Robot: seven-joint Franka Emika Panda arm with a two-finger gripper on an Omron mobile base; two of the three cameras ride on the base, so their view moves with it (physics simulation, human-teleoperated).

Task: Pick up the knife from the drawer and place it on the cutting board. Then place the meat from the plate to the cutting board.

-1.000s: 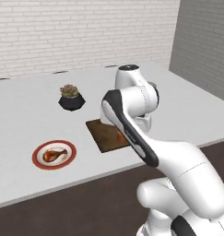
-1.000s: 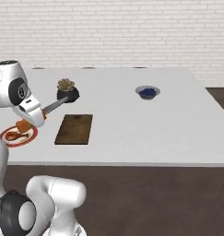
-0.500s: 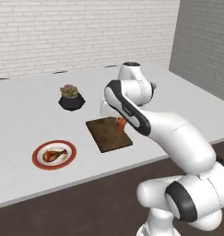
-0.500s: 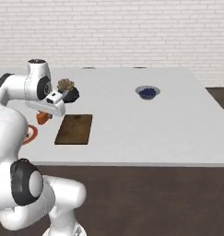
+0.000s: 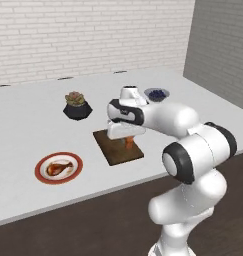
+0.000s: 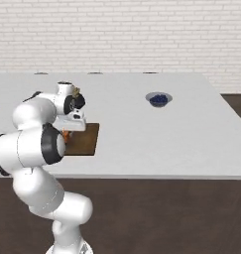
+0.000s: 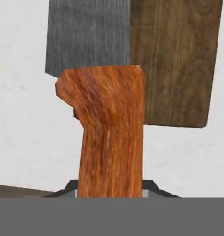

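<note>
The pincer (image 5: 128, 141) is in the middle of the left base view, low over the cutting board (image 5: 118, 146). It is closed tight on the knife (image 5: 129, 142), and a bit of orange handle pokes out under the white hand.

The hand view shows the knife (image 7: 109, 129) much better. Its orange handle runs up from the bottom middle, and its grey blade reaches the top edge. The blade covers the left side of the cutting board (image 7: 178, 60), which fills the upper right. White bench (image 7: 26, 138) shows on the left.

The left base view also shows the plate (image 5: 59, 168) at the lower left, with the meat (image 5: 60, 167) lying on it. A dark pot with a plant (image 5: 76, 105) stands above it, and a small bowl of berries (image 5: 156, 94) sits to the upper right.

In the right base view the arm hides only a bit of the pincer (image 6: 68, 133). The cutting board (image 6: 85, 140) lies left of the middle and the bowl of berries (image 6: 158, 98) is at the upper right.
</note>
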